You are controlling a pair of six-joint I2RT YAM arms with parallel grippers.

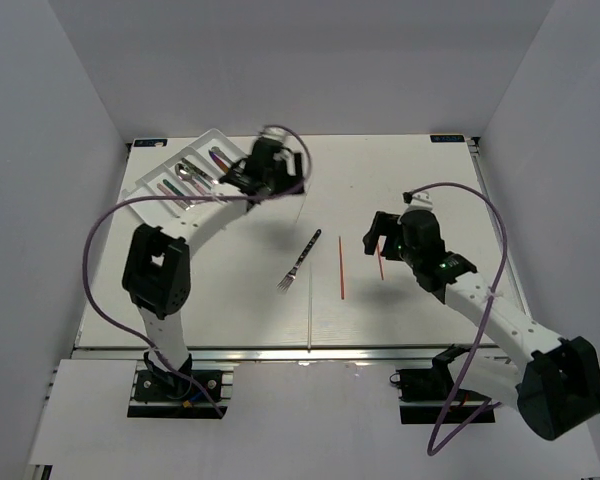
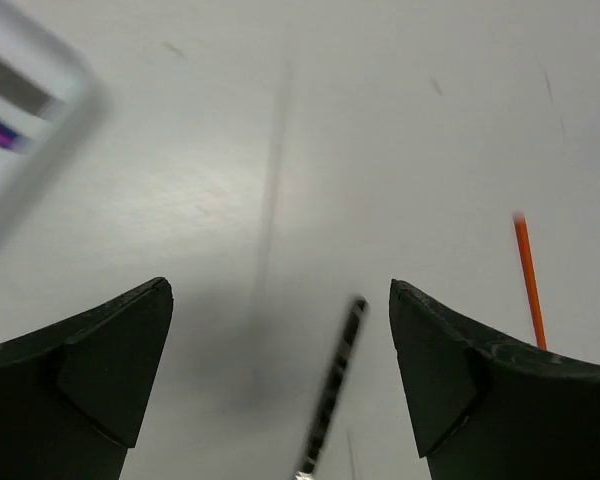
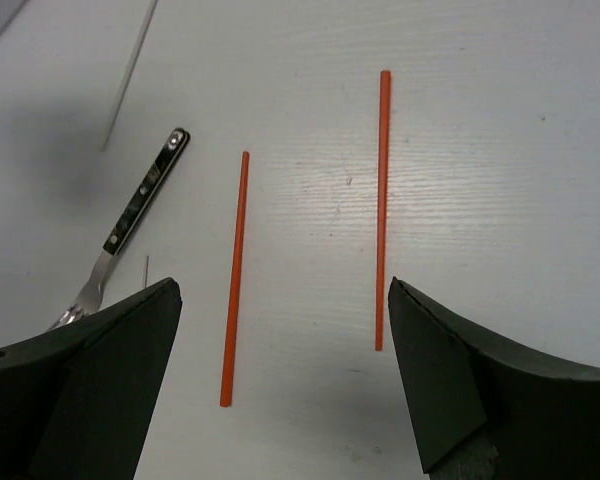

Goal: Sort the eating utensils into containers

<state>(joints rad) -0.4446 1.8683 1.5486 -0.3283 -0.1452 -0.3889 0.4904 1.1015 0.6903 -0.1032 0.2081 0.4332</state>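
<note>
Though the white plastic tray holds several pieces, a black-handled fork and two thin red sticks lie outside it, to its right — left gripper and right gripper both gape wide, empty.

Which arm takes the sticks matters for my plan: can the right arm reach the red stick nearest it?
Probably yes. The right gripper hangs open above that red stick, which lies on bare table; the other red stick and the fork lie apart to one side.

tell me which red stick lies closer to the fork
The mid-table stick, just right of the fork; the other stick lies farther right, by the right pincer.
</note>
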